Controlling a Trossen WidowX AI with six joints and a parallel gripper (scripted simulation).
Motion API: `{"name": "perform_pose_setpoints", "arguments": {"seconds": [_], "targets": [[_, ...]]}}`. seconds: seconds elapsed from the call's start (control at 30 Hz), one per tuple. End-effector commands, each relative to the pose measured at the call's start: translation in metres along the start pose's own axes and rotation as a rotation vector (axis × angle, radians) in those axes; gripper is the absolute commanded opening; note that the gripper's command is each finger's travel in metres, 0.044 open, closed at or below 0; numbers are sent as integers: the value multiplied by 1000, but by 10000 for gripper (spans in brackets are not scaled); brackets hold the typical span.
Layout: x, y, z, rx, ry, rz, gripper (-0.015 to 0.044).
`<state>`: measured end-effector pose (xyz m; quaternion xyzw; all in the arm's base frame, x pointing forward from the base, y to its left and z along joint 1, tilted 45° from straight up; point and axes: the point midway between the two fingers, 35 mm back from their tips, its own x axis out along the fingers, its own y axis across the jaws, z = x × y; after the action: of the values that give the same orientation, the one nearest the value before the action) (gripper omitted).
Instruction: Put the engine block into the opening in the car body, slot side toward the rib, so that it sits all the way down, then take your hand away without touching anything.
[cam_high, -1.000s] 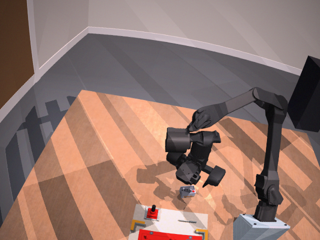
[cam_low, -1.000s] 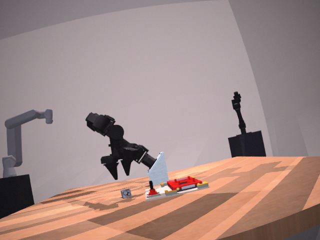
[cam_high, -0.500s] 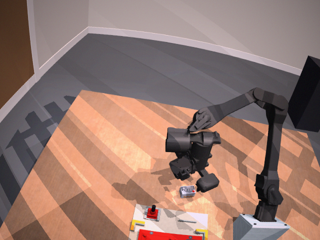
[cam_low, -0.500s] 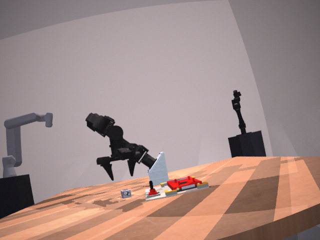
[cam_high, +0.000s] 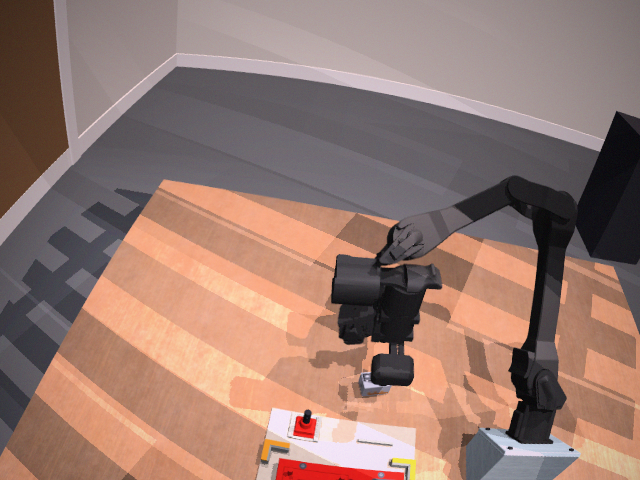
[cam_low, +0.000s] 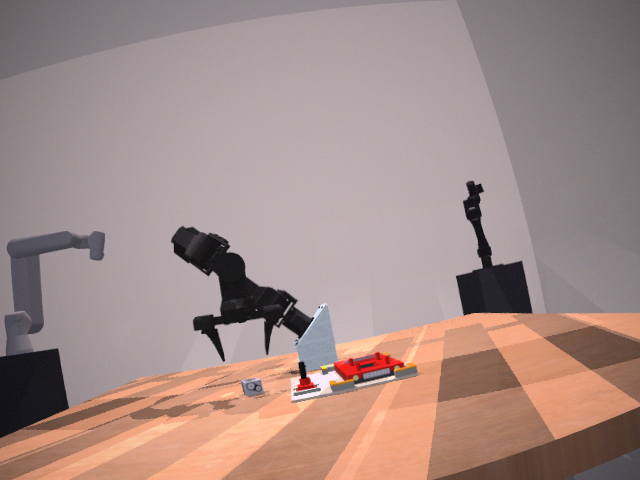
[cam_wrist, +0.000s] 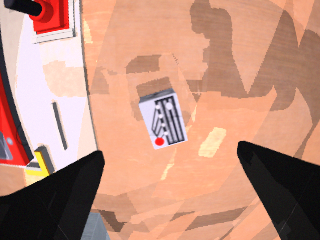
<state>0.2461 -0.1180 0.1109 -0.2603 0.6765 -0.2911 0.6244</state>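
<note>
The engine block (cam_high: 373, 387) (cam_low: 252, 386) (cam_wrist: 165, 122) is a small light-grey box standing on the wooden table, apart from the board. Its top shows dark stripes and a red dot in the wrist view. My gripper (cam_low: 245, 357) (cam_wrist: 171, 153) is open and empty, held above the block, which shows between and beyond the fingertips in the wrist view. In the top view the gripper partly covers the block, and its fingertips are hidden. The red car body (cam_high: 341, 471) (cam_low: 342, 367) (cam_wrist: 11, 122) lies on the white board (cam_high: 341, 434) (cam_wrist: 75, 115). The inside of its opening cannot be made out.
A red piece with an upright black peg (cam_high: 305, 427) (cam_low: 305, 383) (cam_wrist: 54, 15) stands on the board near the block. Orange (cam_high: 265, 450) and yellow (cam_high: 412, 467) (cam_wrist: 43, 160) corner brackets edge the car body. The arm's pale base (cam_high: 522, 459) (cam_low: 317, 343) stands beside the board.
</note>
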Motion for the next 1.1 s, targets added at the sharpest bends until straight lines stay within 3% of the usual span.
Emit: {"name": "perform_pose_setpoints", "arguments": {"seconds": [0.0, 1.07], "targets": [[2, 1, -1, 123, 2, 4, 440], [8, 1, -1, 1234, -3, 19, 440]]}}
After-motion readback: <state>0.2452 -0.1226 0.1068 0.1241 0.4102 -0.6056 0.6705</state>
